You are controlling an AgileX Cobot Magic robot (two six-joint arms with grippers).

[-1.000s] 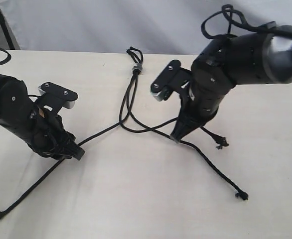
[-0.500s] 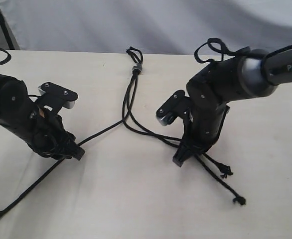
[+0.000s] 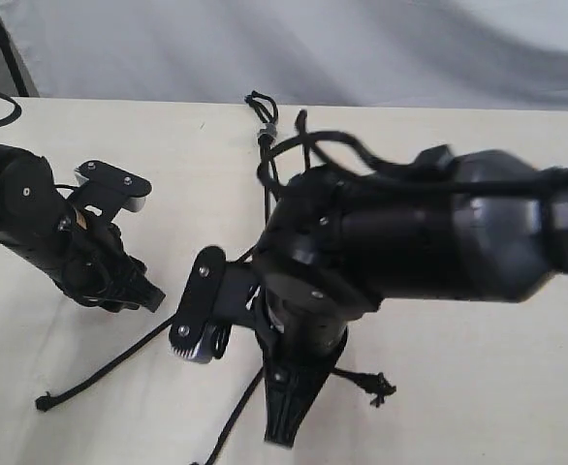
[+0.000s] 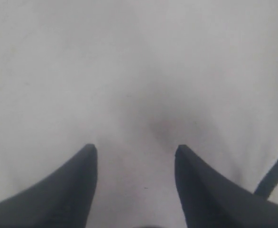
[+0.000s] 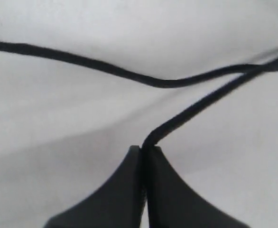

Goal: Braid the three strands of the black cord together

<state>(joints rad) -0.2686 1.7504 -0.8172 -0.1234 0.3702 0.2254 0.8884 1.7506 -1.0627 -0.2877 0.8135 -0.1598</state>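
Near-centre now, right claw [image 5: 143,149], clamped on a strand [image 5: 200,105], has probably crossed it leftward; left claw [image 4: 134,148] gapes empty.

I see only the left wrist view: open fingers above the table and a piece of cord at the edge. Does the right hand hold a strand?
Observer: Yes, the right hand is shut on one strand, pinched partway along its length.
Operator: Where is that hand?
Observer: In the exterior view it reaches across the middle, low over the table, near the bottom of that picture.
Operator: Is a strand end near my hand?
Observer: One knotted tip lies on the table, apart from the left hand.
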